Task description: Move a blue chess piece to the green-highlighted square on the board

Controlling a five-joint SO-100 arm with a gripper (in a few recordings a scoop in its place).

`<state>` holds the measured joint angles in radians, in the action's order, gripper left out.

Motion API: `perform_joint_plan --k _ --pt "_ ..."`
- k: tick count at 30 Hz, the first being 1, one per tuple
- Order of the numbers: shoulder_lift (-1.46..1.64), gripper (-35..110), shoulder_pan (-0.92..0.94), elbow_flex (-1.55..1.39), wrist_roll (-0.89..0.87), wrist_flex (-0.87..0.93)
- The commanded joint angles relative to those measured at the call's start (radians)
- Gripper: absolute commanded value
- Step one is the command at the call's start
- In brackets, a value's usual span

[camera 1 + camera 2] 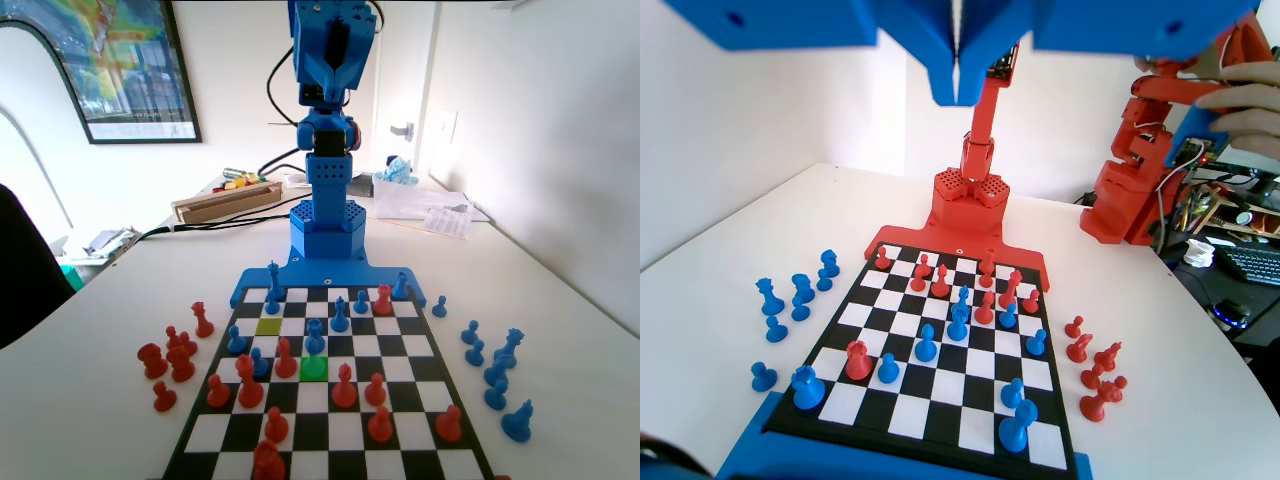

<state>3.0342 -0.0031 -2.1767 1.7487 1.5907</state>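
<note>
Gripper (958, 85) raised high above black-and-white chequered board (400, 345), jaws together, empty. Tall blue plastic piece (315, 337) just behind bright green square (314, 367).

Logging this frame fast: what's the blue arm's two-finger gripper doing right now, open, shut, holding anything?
Blue two-finger gripper: shut, jaws pressed together with nothing between them, raised high above the black-and-white chequered board.

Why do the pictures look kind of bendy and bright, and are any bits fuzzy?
In the fixed view, the wide lens bends the walls outward, daylight washes the white wall pale, and the board is sharp with soft shadows under the pieces. In the wrist view, the gripper at the top edge sits so close that it looks huge and slightly fuzzy, while the board below stays clear and evenly lit.
</note>
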Motion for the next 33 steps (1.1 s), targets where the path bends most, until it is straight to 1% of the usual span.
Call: perform_joint_plan --k 1,33 --pt "0.021 1 0.021 -0.005 0.014 -0.02" --pt "0.021 1 0.04 -0.005 0.014 -0.02"
